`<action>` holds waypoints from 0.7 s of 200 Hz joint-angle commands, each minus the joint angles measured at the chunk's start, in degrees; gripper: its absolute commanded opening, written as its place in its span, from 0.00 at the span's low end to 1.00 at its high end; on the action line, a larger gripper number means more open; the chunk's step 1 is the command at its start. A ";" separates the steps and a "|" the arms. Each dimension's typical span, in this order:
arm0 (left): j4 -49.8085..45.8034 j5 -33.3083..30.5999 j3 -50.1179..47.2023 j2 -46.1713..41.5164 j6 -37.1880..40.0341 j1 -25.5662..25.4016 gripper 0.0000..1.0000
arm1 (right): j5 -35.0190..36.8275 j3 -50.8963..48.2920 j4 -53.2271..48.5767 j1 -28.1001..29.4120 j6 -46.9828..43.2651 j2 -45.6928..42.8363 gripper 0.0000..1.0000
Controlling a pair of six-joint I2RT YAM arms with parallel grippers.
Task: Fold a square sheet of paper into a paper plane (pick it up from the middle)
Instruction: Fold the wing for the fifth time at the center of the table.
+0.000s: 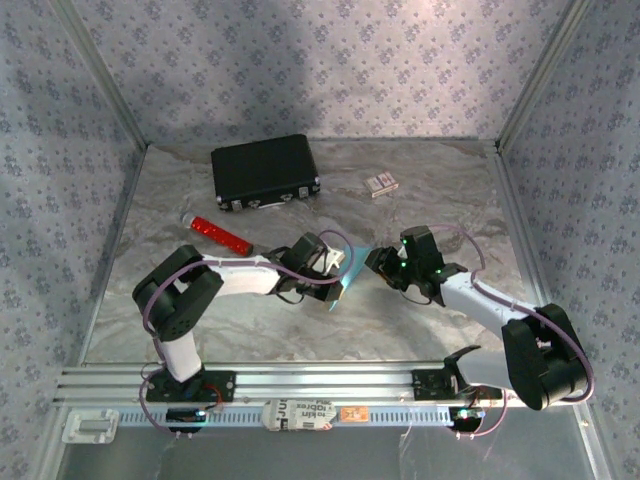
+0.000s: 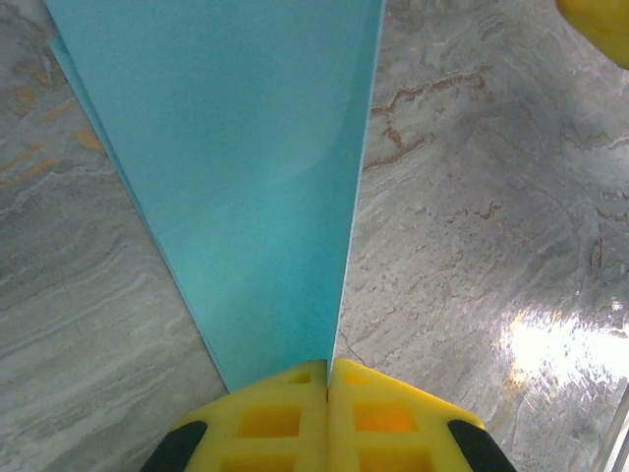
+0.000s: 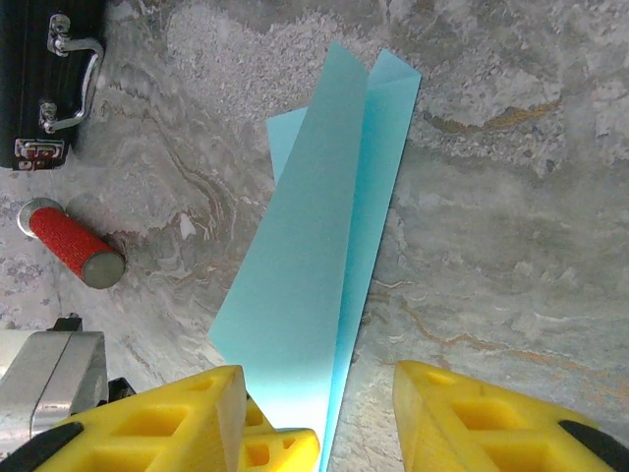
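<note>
On the marble desk (image 1: 440, 200), nearer the arms than the black case (image 1: 265, 172), the folding looks to be at a late stage; the sheet is already a paper plane (image 3: 324, 226), a long narrow dart of light cyan paper with layered flaps. What is left is probably sharpening the creases or opening the wings; that calls for the free arm to take a flap or press along the fold while the other steadies the narrow end, and gently, since thin paper buckles. The plane lies between the two arms near the desk's middle; whether it rests flat or is lifted I cannot tell. Its narrow end is at the left gripper (image 2: 327, 369), whose fingers (image 2: 270, 418) are pressed together on it, the paper fanning out from their seam. The right gripper (image 3: 319, 372) hangs over that same end, fingers partly open, the plane passing under the gap; contact there I cannot tell. The red tube (image 1: 220, 233) and small card box (image 1: 380, 184) lie well apart.
</note>
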 commanded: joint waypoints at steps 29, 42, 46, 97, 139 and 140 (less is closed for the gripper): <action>-0.25 -0.79 -0.69 -1.07 2.12 0.10 0.00 | 0.29 3.43 -0.98 2.00 -0.01 1.92 0.57; -0.94 -1.82 -0.69 -1.55 3.09 -0.13 0.00 | 1.00 4.72 -1.68 2.43 0.65 3.20 0.59; -1.15 -2.20 -0.69 -1.76 3.49 -0.16 0.00 | 1.11 5.09 -1.83 2.55 0.91 3.78 0.59; -4.10 -6.86 -0.09 -2.95 7.16 -1.69 0.01 | 1.34 9.38 -1.21 3.98 2.93 10.97 0.60; -5.60 -11.24 0.37 -3.61 9.43 -3.85 0.03 | 1.23 10.52 -1.18 3.93 4.64 14.03 0.58; -5.65 -11.37 0.37 -3.64 9.47 -3.85 0.03 | 1.26 10.51 -1.20 3.92 4.63 14.08 0.58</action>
